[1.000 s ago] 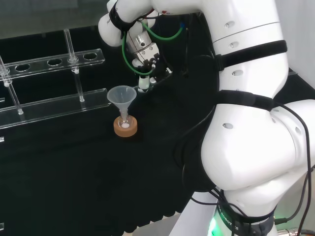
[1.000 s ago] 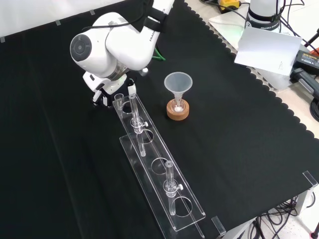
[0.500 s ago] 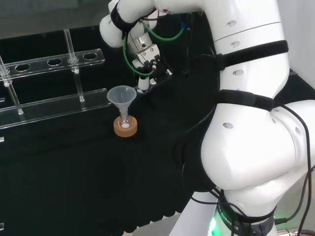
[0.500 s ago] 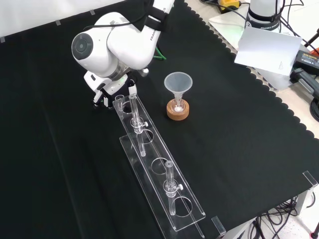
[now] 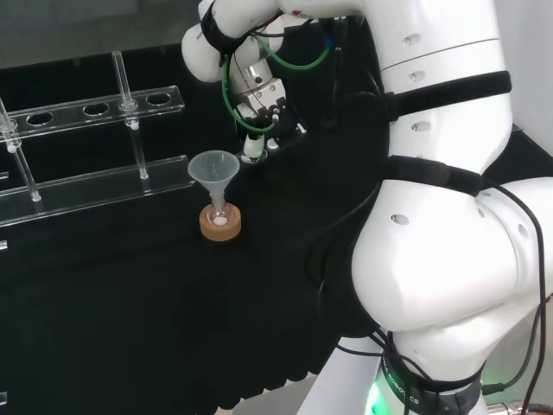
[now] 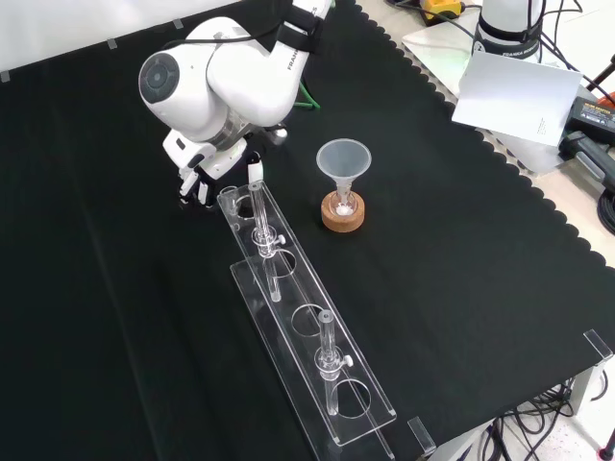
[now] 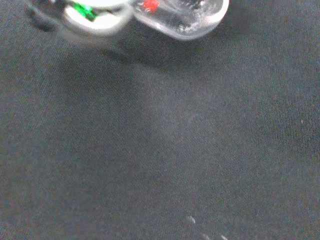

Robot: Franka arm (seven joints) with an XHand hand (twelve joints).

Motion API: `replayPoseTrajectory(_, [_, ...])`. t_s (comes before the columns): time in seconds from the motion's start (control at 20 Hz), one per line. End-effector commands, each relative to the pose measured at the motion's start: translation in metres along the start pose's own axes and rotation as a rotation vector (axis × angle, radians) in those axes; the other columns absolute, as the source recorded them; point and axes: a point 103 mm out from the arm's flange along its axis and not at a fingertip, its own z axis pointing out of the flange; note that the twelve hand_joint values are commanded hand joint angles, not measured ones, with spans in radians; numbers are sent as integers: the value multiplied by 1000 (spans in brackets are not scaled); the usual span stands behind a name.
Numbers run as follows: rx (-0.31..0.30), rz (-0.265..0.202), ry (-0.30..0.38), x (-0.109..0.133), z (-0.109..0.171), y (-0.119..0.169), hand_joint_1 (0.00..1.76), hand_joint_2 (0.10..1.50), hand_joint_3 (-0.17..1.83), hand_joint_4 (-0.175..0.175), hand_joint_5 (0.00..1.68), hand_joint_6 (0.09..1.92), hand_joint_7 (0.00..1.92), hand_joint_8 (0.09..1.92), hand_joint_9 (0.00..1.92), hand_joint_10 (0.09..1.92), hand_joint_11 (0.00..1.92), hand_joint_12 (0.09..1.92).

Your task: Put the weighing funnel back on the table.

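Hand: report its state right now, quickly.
Hand: cannot be told whether open or closed, or holding anything; it is low over the black cloth by the end of the clear rack.

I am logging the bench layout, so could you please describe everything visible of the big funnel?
The funnel is a clear cone, glass or plastic by its look, upright with its mouth up and seemingly empty. Its stem sits in a small flask on a cork ring on the black cloth. The hand is apart from it, not touching.
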Motion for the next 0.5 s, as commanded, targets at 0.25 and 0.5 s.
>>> replayPoseTrajectory(0.25, [-35,-25,48,2,-1,-15,787,615,453,-37,400,567,180,712,543,606,502,1272])
replayPoseTrajectory(0.5, [-69,-13,60,-2,-14,-33,755,612,434,-42,380,461,158,709,515,628,475,1285])
